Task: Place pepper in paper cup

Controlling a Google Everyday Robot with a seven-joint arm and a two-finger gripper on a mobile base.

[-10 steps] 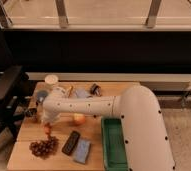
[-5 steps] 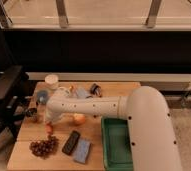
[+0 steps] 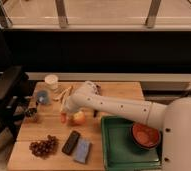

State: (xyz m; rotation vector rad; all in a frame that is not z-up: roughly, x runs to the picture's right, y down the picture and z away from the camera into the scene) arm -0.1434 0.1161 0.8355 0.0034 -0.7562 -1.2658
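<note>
1. Most of the bulk is the white arm [image 3: 124, 111], reaching left across the wooden worktop [image 3: 41, 129] from its right edge.
2. Paper cup [image 3: 51, 81]: upright at the worktop's back-left corner.
3. Gripper [image 3: 64, 113]: left of centre, just beside the round fruit [image 3: 79, 118], fingers together on the pepper.
4. Pepper [image 3: 63, 119]: at the fingertips, long axis seemingly near upright. The cup lies behind and slightly left.

Wooden surface [image 3: 123, 90]: paper cup [image 3: 51, 81] is set upper left, blue cup [image 3: 43, 96] and dark tin [image 3: 31, 114] left. Pepper [image 3: 63, 118] and round fruit [image 3: 79, 118] are seen centre-left, under the gripper [image 3: 64, 111], fingers closed. Grapes [image 3: 43, 147] are placed lower left and green tray [image 3: 118, 150] lower right.
</note>
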